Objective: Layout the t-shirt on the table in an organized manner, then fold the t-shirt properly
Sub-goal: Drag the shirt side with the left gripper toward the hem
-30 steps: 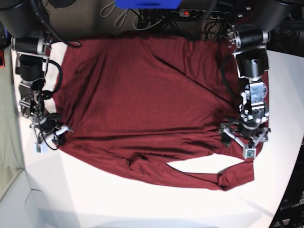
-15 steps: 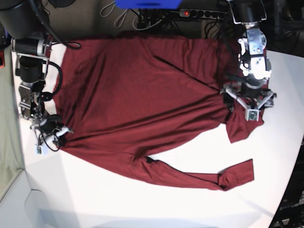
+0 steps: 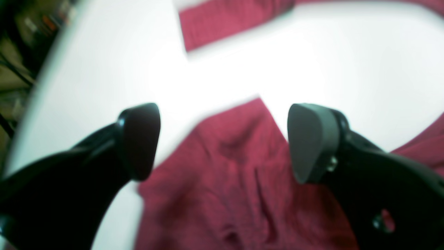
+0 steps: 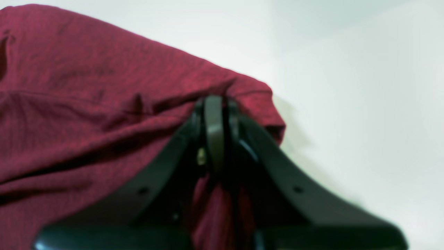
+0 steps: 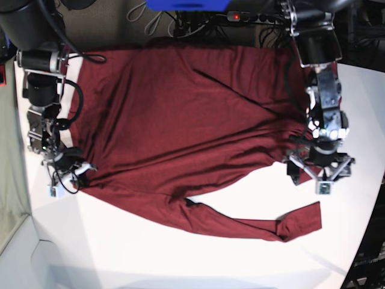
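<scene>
The dark maroon t-shirt (image 5: pixel 180 120) lies spread across the white table (image 5: pixel 180 259), with one long sleeve (image 5: pixel 252 226) trailing toward the front right. My left gripper (image 5: pixel 319 176) hangs open just over a loose corner of the cloth beside the shirt's right side. In the left wrist view that gripper (image 3: pixel 223 139) has its fingers (image 3: pixel 138 139) wide apart above the t-shirt corner (image 3: pixel 236 180), touching nothing. My right gripper (image 5: pixel 72 171) is at the shirt's left edge. The right wrist view shows it (image 4: pixel 215 128) shut on a bunched fold of the t-shirt (image 4: pixel 86 104).
A power strip with cables (image 5: pixel 246 17) and a blue object (image 5: pixel 186 5) lie beyond the table's back edge. The table's curved edge (image 5: pixel 355 259) runs close to the right of the sleeve cuff (image 5: pixel 304 220). Bare white table (image 3: pixel 347 62) shows between the cloth corner and the sleeve.
My left gripper swung toward the back, then came forward again, staying open. The shirt's right corner now lies further back, baring table between body and sleeve. The right gripper held still.
</scene>
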